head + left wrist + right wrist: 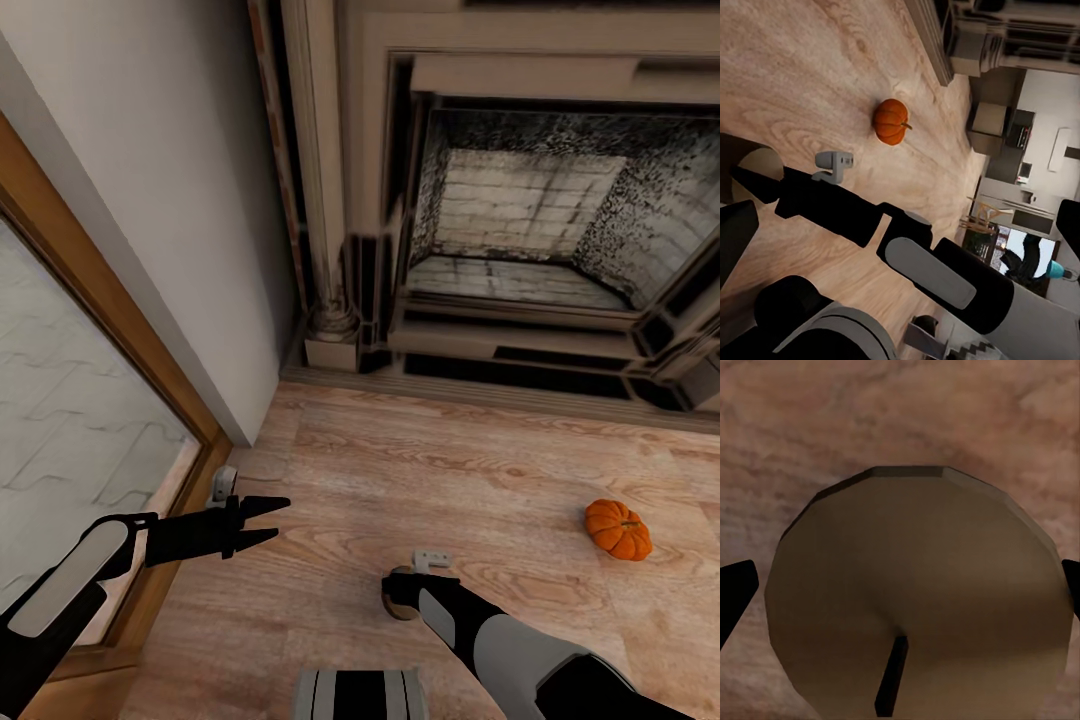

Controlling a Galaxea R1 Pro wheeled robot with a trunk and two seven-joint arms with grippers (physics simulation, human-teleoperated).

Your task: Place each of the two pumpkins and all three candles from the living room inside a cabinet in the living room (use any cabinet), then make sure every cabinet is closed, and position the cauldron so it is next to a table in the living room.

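The right gripper [900,585] is straddling a stubby tan cylindrical candle [919,600] standing on the pale wooden floor [420,470] before the stone fireplace [520,230], fingers spread at its sides. A small ribbed orange pumpkin [618,529] is lying nearer the fireplace. The left gripper [262,521] is hovering parted, carrying nothing.

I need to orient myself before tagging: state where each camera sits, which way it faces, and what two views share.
Head view: on the head, facing forward and down at the wood floor, fireplace, pumpkin; both arms show.
Left wrist view: on the left arm, facing across the floor at the right arm and the pumpkin.
Right wrist view: on the right arm, facing straight down on a candle between its fingertips.
Shared: head and left wrist views both show the pumpkin.
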